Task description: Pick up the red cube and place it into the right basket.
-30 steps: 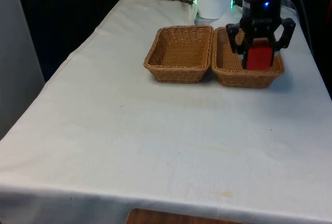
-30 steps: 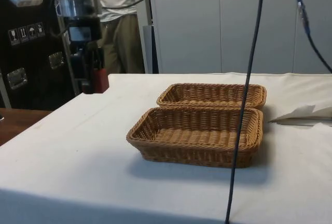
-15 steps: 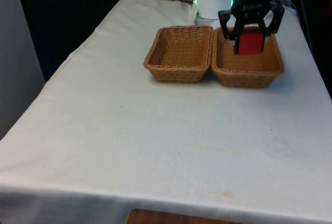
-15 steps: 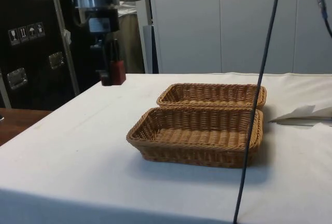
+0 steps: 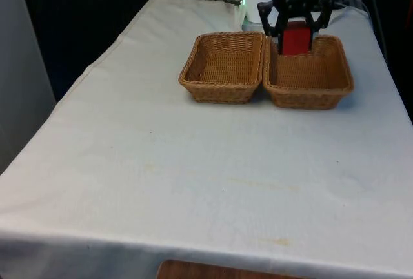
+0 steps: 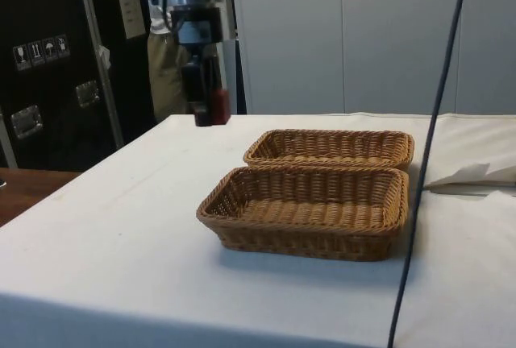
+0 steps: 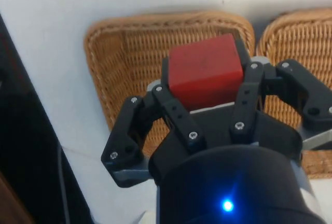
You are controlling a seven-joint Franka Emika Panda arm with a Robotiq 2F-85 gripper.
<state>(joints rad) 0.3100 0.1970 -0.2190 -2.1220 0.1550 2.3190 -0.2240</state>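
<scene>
- Carry step: the gripper (image 5: 295, 33) holds the cube (image 5: 295, 39) clamped, above the right basket (image 5: 335, 85)'s 6 o'clock end.
- Next move, likely: carry the cube further left, still clamped.

Woven wicker baskets (image 5: 308, 80), matt white cloth (image 5: 193, 163), smooth red cube (image 7: 205, 71)

The red cube (image 5: 295, 41) is showing plain red, the two baskets (image 5: 224, 67) (image 5: 308, 79) are showing woven tan wicker, and the table (image 5: 193, 163) is wearing white cloth.
</scene>
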